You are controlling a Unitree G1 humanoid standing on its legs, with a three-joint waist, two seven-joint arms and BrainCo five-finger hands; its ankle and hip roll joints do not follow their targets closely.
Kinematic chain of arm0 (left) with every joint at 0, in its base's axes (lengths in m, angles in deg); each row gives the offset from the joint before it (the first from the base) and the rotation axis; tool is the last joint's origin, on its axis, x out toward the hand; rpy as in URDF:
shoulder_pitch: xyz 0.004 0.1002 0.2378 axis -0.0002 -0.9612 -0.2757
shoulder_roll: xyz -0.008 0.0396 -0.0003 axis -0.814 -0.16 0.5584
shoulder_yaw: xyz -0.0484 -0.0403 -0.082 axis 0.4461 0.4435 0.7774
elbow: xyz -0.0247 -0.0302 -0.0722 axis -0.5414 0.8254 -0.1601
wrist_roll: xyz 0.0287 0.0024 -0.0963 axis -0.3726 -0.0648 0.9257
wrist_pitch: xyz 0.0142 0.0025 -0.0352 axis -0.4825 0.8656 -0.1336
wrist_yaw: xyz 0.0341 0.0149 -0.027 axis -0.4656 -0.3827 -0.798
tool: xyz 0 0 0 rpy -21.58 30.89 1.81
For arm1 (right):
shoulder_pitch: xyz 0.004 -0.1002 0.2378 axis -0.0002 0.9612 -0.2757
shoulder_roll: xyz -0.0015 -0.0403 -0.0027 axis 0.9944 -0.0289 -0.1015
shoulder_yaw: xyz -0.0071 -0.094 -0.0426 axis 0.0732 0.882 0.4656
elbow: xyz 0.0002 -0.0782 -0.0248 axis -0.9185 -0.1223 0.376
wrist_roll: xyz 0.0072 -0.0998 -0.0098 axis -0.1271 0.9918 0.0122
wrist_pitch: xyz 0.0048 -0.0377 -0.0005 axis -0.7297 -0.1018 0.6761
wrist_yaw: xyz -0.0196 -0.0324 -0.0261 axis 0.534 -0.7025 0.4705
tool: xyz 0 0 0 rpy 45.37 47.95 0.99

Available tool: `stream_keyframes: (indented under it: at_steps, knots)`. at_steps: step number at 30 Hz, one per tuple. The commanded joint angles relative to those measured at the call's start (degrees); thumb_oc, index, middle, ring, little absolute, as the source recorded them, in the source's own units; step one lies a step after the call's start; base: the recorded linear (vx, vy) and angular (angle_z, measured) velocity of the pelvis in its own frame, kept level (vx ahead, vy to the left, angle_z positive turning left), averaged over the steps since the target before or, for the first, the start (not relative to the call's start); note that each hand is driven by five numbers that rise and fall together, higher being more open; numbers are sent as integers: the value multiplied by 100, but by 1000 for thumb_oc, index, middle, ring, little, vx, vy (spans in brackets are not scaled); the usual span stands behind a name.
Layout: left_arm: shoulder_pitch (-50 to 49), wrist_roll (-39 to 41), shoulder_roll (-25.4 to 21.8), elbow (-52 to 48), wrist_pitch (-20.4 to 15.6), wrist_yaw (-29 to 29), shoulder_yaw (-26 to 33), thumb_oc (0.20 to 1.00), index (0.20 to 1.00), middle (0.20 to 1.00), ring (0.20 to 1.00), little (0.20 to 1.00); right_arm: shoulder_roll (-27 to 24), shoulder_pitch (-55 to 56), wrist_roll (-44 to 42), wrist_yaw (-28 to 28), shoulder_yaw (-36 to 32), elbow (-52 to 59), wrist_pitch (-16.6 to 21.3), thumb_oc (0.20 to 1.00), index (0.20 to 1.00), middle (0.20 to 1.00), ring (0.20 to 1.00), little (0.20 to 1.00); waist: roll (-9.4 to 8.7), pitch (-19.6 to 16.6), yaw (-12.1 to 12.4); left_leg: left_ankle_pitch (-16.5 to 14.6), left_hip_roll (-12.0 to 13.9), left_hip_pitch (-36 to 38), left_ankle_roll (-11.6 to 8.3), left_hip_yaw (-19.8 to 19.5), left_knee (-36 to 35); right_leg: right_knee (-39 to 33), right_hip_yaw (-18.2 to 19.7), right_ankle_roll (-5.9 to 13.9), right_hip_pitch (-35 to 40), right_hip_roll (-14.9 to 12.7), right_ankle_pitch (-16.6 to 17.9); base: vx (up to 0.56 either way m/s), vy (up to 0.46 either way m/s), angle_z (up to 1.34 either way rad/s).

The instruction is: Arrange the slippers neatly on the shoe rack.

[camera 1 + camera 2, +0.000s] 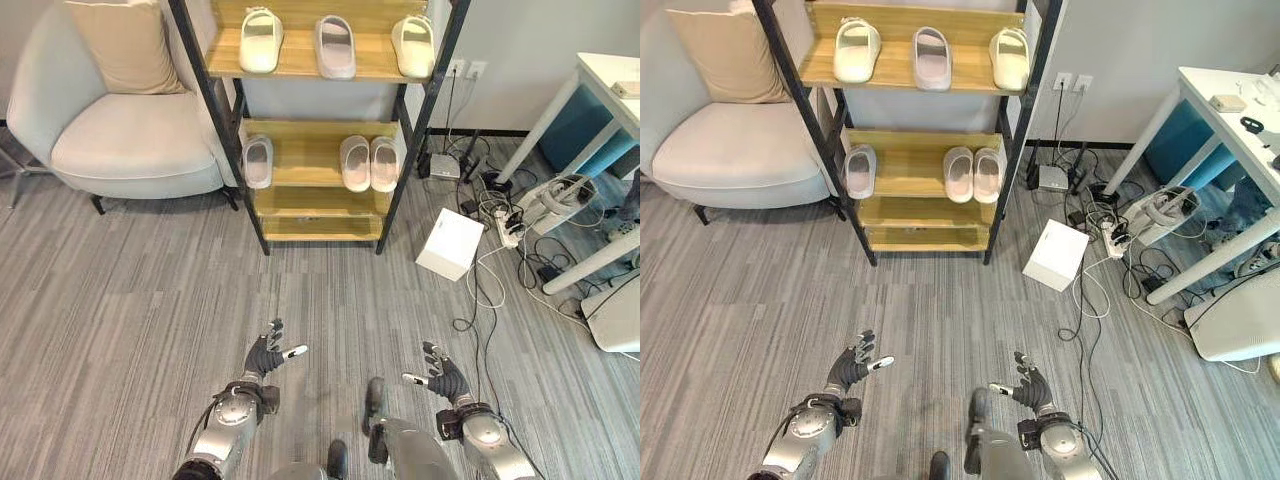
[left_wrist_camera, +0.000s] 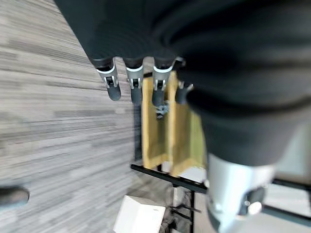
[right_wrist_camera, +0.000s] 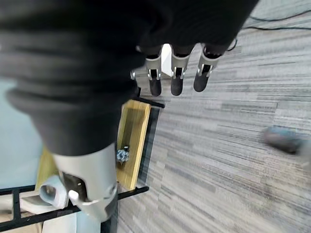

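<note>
The shoe rack (image 1: 300, 140) is cut off above its top shelf, and the armchair (image 1: 110, 120) at the left edge.

We're looking at an indoor room that mixes lounge and office or lab: grey striped carpet tiles (image 1: 150, 290) cover the floor, and a pale upholstered armchair (image 1: 120, 130) with a beige cushion (image 1: 125, 40) sits against the wall. Just beside it stands a wooden shoe rack (image 1: 320, 130) on a black frame, slippers (image 1: 333, 45) lined up on its shelves. Over on the right there's a white desk (image 1: 1230, 110), a tangle of cables and a power strip (image 1: 1110, 235) by the wall sockets (image 1: 1070, 82), and a white box (image 1: 450, 243) on the floor.
</note>
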Motion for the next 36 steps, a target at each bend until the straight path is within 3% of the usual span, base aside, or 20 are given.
stream_keyframes:
  at_steps: [1, 5, 7, 9, 10, 13, 16, 18, 20, 21, 24, 25, 26, 28, 30, 31, 36]
  knots:
    - [1, -219, 34, -278, -232, 26, 83, 1000, 1000, 1000, 1000, 1000, -112, -78, 69, -15, -155, 225, 179, 1000, 1000, 1000, 1000, 1000, -223, 8, -7, -1140, 546, -38, 76, 328, 161, -502, 445, 466, 1117, -338, -279, 446, -246, 29]
    - [59, 35, 178, -141, -246, 9, 89, 1000, 1000, 1000, 1000, 1000, -198, 5, -78, -8, -216, 234, 283, 1000, 1000, 1000, 1000, 1000, -228, -106, -72, -1204, 716, -30, -156, 314, 695, -473, 452, 244, 1416, -208, -500, 381, -240, 21]
    - [51, 105, 193, -149, -265, -10, 105, 1000, 1000, 1000, 1000, 1000, -236, 1, -109, 16, -214, 246, 300, 1000, 1000, 1000, 1000, 1000, -217, -108, -68, -1111, 705, -122, -209, 215, 1080, -419, 513, 173, 1473, -162, -578, 229, -110, 15]
    - [55, 224, 216, -110, -302, -17, 112, 1000, 1000, 1000, 1000, 1000, -295, 4, -153, 28, -226, 314, 318, 1000, 1000, 1000, 1000, 1000, -235, -38, -38, -826, 620, -411, -309, 99, 1817, -409, 629, 44, 1725, -122, -759, 318, -143, -14]
    - [92, 275, 254, -49, -291, -29, 115, 1000, 1000, 1000, 1000, 1000, -323, -21, -163, 10, -236, 294, 326, 1000, 1000, 1000, 1000, 1000, -309, -8, -44, -1022, 540, -704, -210, 94, 1762, -456, 583, 31, 1859, -184, -838, 186, -87, -20]
    - [76, 246, 248, -49, -268, -25, 84, 1000, 1000, 1000, 1000, 1000, -357, -35, -165, -2, -258, 306, 332, 1000, 1000, 1000, 1000, 1000, -402, -17, -71, -1152, 435, -983, -118, 114, 1479, -522, 520, 59, 1988, -254, -877, 187, -66, 2]
    - [86, 136, 212, -100, -231, -77, 70, 1000, 1000, 1000, 1000, 1000, -383, -111, -129, -76, -217, 256, 326, 1000, 1000, 1000, 1000, 1000, -421, 62, -91, -546, 370, -1470, -122, 60, 643, -566, 429, 38, 2122, -220, -963, 161, -32, 28]
    - [106, 108, 220, -68, -234, -127, 85, 1000, 1000, 1000, 1000, 1000, -360, -173, -83, -123, -165, 182, 288, 1000, 1000, 1000, 1000, 1000, -382, 69, -90, -364, 357, -1618, -150, 78, -78, -584, 407, 44, 2197, -152, -1016, 207, 27, 23]
    - [97, 105, 231, 5, -236, -169, 110, 1000, 1000, 1000, 1000, 1000, -378, -224, -13, -164, -129, 108, 241, 1000, 1000, 1000, 1000, 1000, -360, 77, -47, -305, 285, -1810, -165, -29, -198, -523, 478, 65, 2267, -113, -1042, 335, 101, 21]
    - [-40, 154, 273, 35, -232, -113, 155, 1000, 1000, 1000, 1000, 1000, -345, -181, 64, -87, -76, 147, 221, 1000, 1000, 1000, 1000, 1000, -287, -52, -20, -154, 276, -1707, -97, -280, -198, -370, 564, 64, 2329, -69, -1151, 376, 116, -3]
    - [-101, 123, 275, 112, -218, -75, 138, 1000, 1000, 1000, 1000, 1000, -315, -228, 176, -30, -14, 71, 183, 1000, 1000, 1000, 1000, 1000, -280, -175, 26, 68, 204, -1551, -17, -352, -198, -184, 653, 137, 2385, -160, -1210, 371, 136, -76]
    - [-144, 105, 259, 115, -213, -54, 118, 1000, 1000, 1000, 1000, 1000, -291, -227, 194, -10, -6, 70, 174, 1000, 1000, 1000, 1000, 1000, -291, -237, 53, 38, 168, -1468, 43, -318, -190, 32, 672, 212, 2358, -233, -1235, 517, 212, -37]
    - [-194, 75, 216, 130, -198, -42, 109, 1000, 1000, 1000, 1000, 1000, -232, -279, 215, 24, 35, 39, 155, 1000, 1000, 1000, 1000, 1000, -306, -285, 80, -125, 126, -1343, 147, -213, -46, 822, 679, 367, 2111, -380, -1244, 466, 208, -31]
    - [-225, 72, 132, 85, -181, -8, 81, 1000, 1000, 1000, 1000, 1000, -146, -359, 230, 58, 83, 38, 165, 1000, 1000, 1000, 1000, 1000, -306, -245, 90, -326, 54, -1077, 307, -50, 47, 2338, 515, 660, 1499, -709, -803, 352, 167, -72]
    - [-209, 63, 116, 89, -167, 4, 61, 1000, 1000, 1000, 1000, 1000, -107, -357, 219, 61, 68, 41, 152, 1000, 1000, 1000, 1000, 1000, -293, -223, 87, -384, 45, -925, 349, -28, 22, 2675, 426, 705, 1301, -843, -651, 176, 72, -35]
    - [-202, 54, 101, 68, -169, 12, 40, 1000, 1000, 1000, 1000, 1000, -85, -348, 206, 59, 58, 29, 153, 1000, 1000, 1000, 1000, 1000, -267, -205, 78, -411, 59, -822, 367, -26, -13, 2758, 342, 708, 1237, -916, -614, 225, 56, 23]
    - [-174, -17, 14, -38, -178, 102, -42, 1000, 1000, 1000, 1000, 1000, -44, -306, 157, 63, 15, 26, 145, 1000, 1000, 1000, 1000, 1000, -51, -120, 47, -535, 289, -630, 351, -35, -53, 1651, 144, 497, 1367, -994, -873, 139, -37, 33]
